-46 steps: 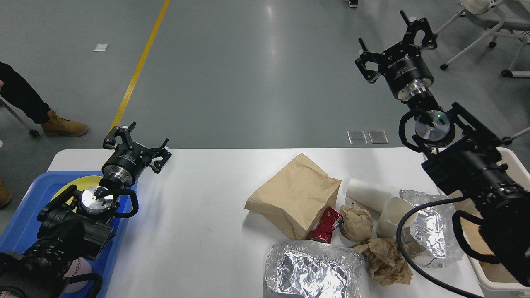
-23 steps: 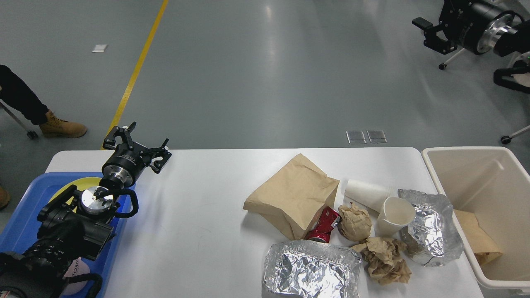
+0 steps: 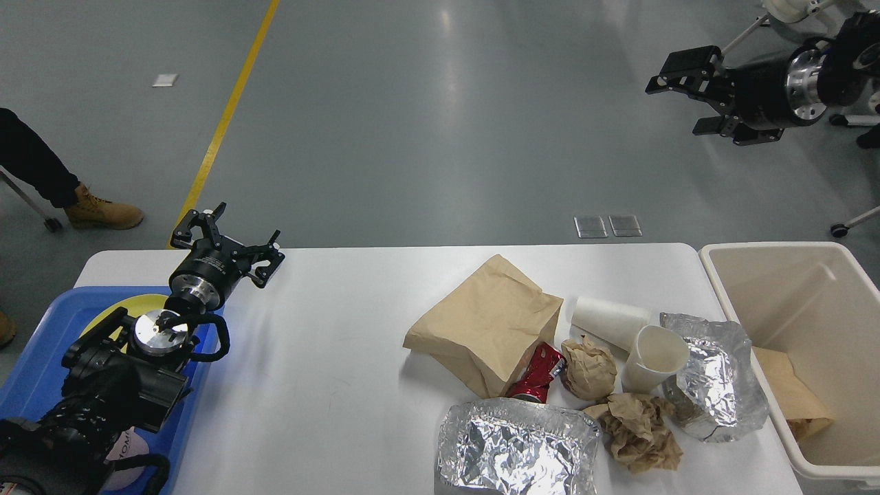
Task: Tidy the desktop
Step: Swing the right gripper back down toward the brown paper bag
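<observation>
The white desktop (image 3: pixel 330 330) holds a heap of rubbish at its right: a brown paper bag (image 3: pixel 485 323), a crushed red can (image 3: pixel 537 375), two white paper cups (image 3: pixel 608 320) (image 3: pixel 653 357), crumpled brown paper (image 3: pixel 591 368) (image 3: pixel 639 430) and two foil pieces (image 3: pixel 515 447) (image 3: pixel 715 381). My left gripper (image 3: pixel 227 237) is open and empty above the table's far left corner. My right gripper (image 3: pixel 684 96) is open and empty, raised high over the floor beyond the table's right end.
A blue tray (image 3: pixel 41 364) with a yellow plate (image 3: pixel 124 306) lies at the left under my left arm. A beige bin (image 3: pixel 790 330) with brown paper inside stands at the right. A person's leg and boot (image 3: pixel 103 213) stand on the floor at far left.
My right arm has swung up and away from over the bin and table, then come back left a little. The left arm has not moved.
</observation>
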Motion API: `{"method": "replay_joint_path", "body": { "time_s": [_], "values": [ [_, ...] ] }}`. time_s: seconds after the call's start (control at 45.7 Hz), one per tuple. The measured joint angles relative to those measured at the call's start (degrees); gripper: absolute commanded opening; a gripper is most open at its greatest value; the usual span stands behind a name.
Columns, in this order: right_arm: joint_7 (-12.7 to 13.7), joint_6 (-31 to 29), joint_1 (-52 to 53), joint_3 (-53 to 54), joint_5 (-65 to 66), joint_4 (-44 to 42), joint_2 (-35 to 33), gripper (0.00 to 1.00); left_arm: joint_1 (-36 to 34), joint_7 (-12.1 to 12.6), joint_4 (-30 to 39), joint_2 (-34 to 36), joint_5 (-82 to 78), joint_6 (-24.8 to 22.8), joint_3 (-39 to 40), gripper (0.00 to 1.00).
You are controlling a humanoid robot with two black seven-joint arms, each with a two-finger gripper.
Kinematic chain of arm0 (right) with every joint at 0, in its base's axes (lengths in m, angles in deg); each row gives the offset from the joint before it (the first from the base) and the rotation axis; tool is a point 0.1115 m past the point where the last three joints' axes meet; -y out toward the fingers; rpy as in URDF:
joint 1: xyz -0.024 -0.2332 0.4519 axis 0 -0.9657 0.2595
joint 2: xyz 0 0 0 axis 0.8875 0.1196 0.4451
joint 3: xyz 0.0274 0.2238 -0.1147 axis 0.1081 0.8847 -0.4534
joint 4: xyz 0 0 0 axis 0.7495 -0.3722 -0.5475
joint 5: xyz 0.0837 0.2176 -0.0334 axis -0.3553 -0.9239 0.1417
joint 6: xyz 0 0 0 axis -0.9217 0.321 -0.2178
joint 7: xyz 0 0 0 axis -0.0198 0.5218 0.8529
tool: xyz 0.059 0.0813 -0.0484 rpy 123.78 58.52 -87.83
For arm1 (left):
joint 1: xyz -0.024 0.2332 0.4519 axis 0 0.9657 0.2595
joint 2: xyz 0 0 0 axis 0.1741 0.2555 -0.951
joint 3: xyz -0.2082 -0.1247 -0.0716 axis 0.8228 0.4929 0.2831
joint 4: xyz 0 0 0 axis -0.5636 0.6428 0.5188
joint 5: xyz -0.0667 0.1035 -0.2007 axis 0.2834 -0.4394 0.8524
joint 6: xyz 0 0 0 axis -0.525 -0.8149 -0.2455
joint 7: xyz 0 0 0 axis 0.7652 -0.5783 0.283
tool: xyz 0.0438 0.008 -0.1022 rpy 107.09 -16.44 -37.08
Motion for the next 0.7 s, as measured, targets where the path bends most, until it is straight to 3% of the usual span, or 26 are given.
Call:
{"method": "replay_joint_path", "body": {
  "time_s": [0.175,0.416,0.7],
  "values": [
    [0.01,-5.32,4.67,-12.34,0.20,4.55,8.20,1.00,0.00,0.00,0.00,0.00,0.00,0.00,0.00,0.96],
    [0.03,-16.40,9.22,-19.72,2.33,5.69,12.91,1.00,0.00,0.00,0.00,0.00,0.00,0.00,0.00,0.96],
    [0.02,-22.65,14.78,-24.60,2.48,8.45,20.17,1.00,0.00,0.00,0.00,0.00,0.00,0.00,0.00,0.96]
  ]
}}
